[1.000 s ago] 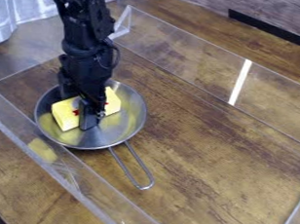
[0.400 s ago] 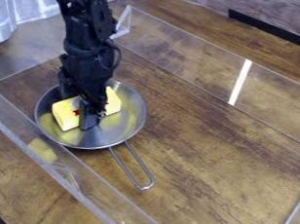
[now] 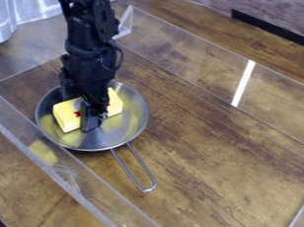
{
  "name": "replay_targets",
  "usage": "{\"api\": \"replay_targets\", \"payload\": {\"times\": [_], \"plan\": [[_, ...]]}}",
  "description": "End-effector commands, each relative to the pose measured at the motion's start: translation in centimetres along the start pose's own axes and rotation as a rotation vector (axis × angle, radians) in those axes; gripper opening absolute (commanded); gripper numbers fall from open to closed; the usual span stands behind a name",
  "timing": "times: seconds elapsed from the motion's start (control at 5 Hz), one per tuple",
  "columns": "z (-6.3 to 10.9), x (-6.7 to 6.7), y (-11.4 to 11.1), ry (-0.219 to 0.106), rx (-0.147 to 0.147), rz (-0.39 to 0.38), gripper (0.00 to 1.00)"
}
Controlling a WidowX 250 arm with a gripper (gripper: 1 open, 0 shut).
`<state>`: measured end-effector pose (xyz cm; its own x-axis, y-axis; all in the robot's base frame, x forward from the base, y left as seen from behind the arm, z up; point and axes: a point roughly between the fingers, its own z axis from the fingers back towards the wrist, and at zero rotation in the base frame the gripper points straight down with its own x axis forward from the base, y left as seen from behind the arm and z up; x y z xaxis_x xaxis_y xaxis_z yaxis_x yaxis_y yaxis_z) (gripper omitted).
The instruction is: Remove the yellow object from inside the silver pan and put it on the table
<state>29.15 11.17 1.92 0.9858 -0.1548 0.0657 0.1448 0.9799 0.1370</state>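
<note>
- The silver pan sits on the brown wooden table, near the clear wall, its wire-loop handle pointing toward the lower right of the view.
- The yellow object lies inside the pan, one part showing on each side of the black hand.
- The hand reaches down into the pan over the yellow object's middle, its fingers closed in on it; the block appears to be in its grip, though the fingertips are too dark and small to make out fully.
- Small red marks show on the yellow object beside the fingers; any lettering there is too small to read.
</note>
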Motion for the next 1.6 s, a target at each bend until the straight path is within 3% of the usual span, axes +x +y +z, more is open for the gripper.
{"api": "replay_targets", "payload": {"times": [0.0, 0.6, 1.4], "plan": [[-0.4, 0.2, -0.4, 0.008, -0.001, 0.008, 0.0], [-0.6, 0.2, -0.6, 0.015, 0.0, 0.009, 0.0], [1.4, 0.7, -0.7, 0.008, 0.018, -0.012, 0.0]]}}
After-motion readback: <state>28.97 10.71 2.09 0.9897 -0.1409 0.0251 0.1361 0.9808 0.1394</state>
